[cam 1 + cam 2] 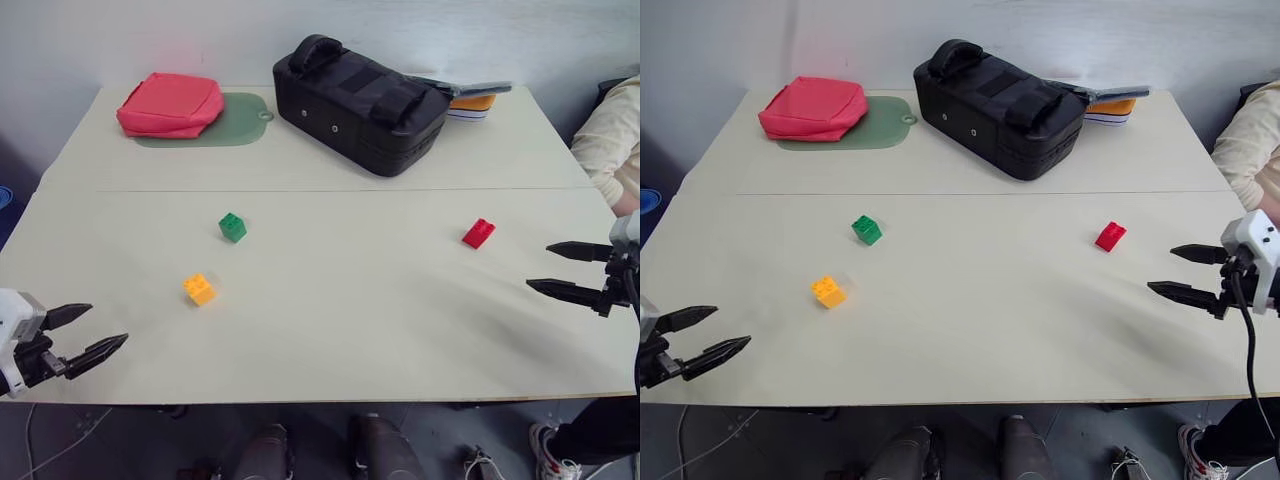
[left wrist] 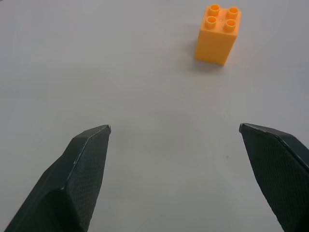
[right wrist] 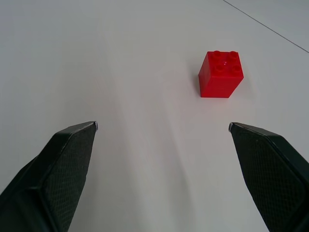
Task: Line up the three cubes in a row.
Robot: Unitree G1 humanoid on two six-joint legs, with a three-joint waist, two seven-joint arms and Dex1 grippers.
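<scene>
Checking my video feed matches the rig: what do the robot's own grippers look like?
Both match: the left gripper and right gripper each have two black, tapered, pointed fingers with a fine cross-hatched texture. Each sits on a white wrist housing; a black cable hangs from the right one.

Far left on pale wooden table [image 1: 330, 340]: soft red fabric pouch [image 1: 170, 104] atop flat green mat [image 1: 238, 121]. Beside it, bulky black zippered bag [image 1: 358, 102]. Person's cream sleeve [image 1: 612, 140] at right edge.

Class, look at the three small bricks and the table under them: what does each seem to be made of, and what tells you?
Green brick, orange-yellow brick and red brick: probably moulded plastic, smooth with a slight sheen, with four round studs and crisp edges. Table: pale, matt board, perhaps laminate; a seam crosses it.
</scene>
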